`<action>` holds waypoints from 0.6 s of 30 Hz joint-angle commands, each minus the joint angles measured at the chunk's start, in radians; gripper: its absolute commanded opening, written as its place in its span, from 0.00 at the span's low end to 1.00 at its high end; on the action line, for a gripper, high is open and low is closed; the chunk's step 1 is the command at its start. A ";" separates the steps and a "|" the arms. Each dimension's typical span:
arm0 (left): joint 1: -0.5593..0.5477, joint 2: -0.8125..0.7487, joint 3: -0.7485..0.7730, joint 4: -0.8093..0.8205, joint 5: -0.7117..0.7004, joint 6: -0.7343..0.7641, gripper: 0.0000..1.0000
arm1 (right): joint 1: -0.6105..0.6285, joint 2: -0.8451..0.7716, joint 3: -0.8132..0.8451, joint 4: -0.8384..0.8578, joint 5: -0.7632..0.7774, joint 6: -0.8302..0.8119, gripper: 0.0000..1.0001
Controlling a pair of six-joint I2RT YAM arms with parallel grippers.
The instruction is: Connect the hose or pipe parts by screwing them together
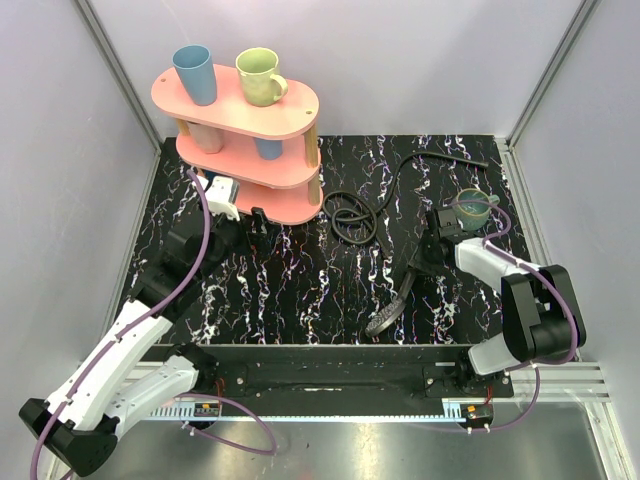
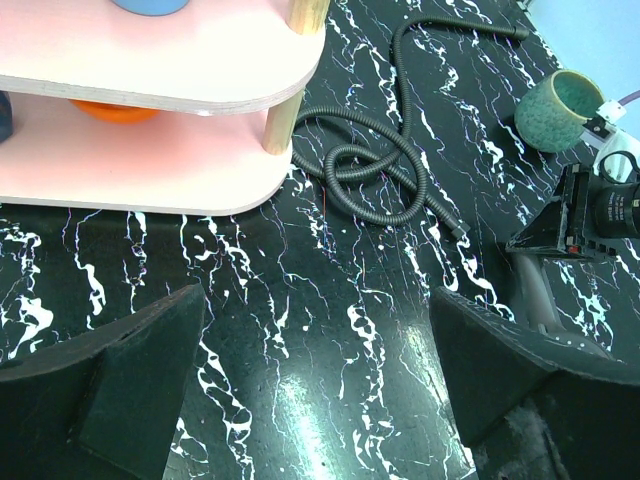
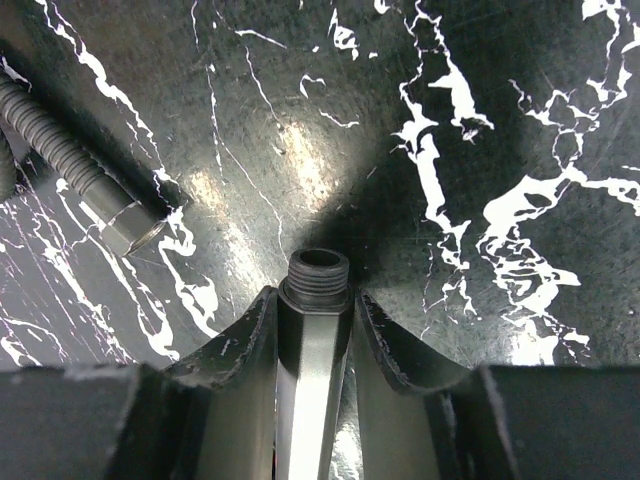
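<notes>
The dark grey shower head lies face up near the table's front edge, with its handle running up and to the right. My right gripper is shut on that handle just below its threaded end, one finger on each side. The black hose lies in a coil at mid-table, and one end trails off to the back right. Its hex nut end rests on the table a little left of the thread. My left gripper hovers open by the pink shelf, with only bare table between its fingers.
A pink three-tier shelf stands at the back left with a blue cup and a yellow-green cup on top. A green cup sits just behind the right wrist. White walls enclose the black marbled table.
</notes>
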 commanded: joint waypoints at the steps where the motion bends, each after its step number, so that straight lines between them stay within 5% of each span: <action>1: -0.001 -0.014 0.028 0.027 -0.021 0.013 0.99 | -0.008 -0.014 0.012 0.039 0.067 -0.031 0.34; 5: -0.001 -0.019 0.025 0.031 -0.015 0.013 0.99 | -0.006 0.017 0.034 0.056 0.010 -0.038 0.24; 11: -0.001 0.018 0.052 0.002 0.013 -0.050 0.99 | -0.006 -0.018 0.026 0.142 -0.275 -0.027 0.20; 18: -0.001 0.118 0.091 -0.020 0.235 -0.193 0.97 | -0.006 -0.124 -0.063 0.327 -0.448 0.062 0.06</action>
